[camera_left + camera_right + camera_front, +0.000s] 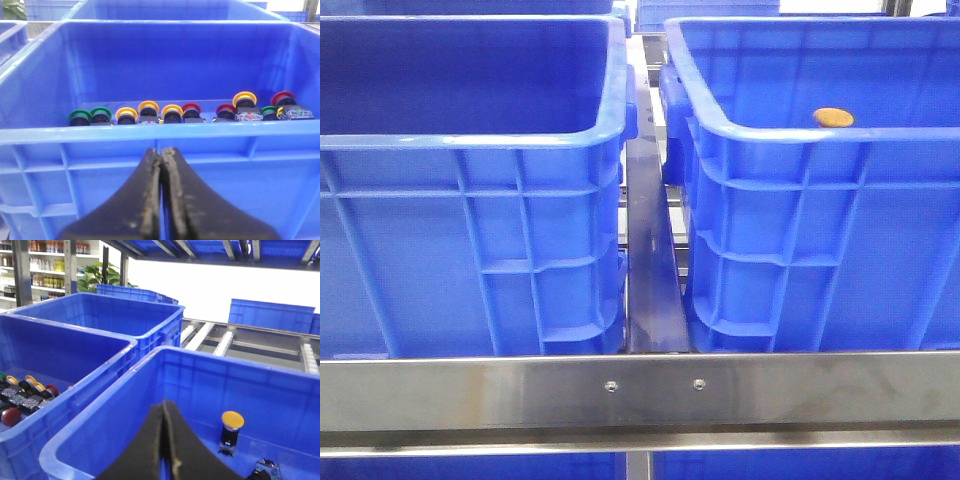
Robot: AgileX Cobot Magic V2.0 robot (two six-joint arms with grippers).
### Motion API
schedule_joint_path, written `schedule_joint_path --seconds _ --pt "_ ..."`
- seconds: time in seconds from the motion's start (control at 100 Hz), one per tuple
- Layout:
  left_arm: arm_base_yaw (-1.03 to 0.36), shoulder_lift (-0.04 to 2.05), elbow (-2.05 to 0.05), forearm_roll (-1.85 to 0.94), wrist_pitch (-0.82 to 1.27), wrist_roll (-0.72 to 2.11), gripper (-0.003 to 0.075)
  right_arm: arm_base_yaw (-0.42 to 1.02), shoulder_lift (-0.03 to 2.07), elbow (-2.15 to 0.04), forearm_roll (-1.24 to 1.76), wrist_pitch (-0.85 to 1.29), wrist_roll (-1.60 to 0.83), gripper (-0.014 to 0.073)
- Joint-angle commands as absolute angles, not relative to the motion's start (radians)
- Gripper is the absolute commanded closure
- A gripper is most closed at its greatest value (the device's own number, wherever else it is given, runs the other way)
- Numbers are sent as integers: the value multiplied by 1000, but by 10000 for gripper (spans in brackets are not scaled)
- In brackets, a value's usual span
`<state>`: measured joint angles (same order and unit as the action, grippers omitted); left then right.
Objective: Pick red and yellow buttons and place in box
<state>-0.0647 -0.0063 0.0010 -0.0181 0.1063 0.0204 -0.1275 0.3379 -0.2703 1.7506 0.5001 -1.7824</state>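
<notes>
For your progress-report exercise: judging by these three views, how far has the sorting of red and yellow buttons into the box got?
Done: a yellow button stands in the right crate; the front view shows its cap.
In hand: nothing. The left claw and right claw are both shut and empty.
Left: several red and yellow buttons, mixed with green ones, remain in the left crate. So it looks barely started.

The front camera is sitting low and close, facing forward at two blue crates' side walls over a steel rail (640, 390). The left wrist camera is looking level over the left crate (160, 132), across its rim. The right wrist camera is looking roughly level across the right crate (200, 390), sharing both crates with the front view.
</notes>
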Motion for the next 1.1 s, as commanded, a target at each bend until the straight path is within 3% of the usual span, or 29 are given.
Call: schedule_joint_path --seconds 0.0,0.12,0.43,0.59,0.8,1.09 --pt "-62 -35 52 -26 25 8 740 -126 334 -300 1773 488 -1783 662" --pt "-62 -35 52 -26 25 8 740 -126 314 -310 1629 444 -1661 662" --pt "-62 -35 52 -26 25 8 740 -124 311 -374 700 390 -660 662" --pt "-62 -35 52 -26 25 8 740 -56 309 -379 321 275 -266 662" --pt "-62 -35 52 -26 25 8 740 65 309 -301 16 -159 -85 662" --pt "-62 -35 52 -26 25 8 740 21 288 -144 20 -210 -75 662"
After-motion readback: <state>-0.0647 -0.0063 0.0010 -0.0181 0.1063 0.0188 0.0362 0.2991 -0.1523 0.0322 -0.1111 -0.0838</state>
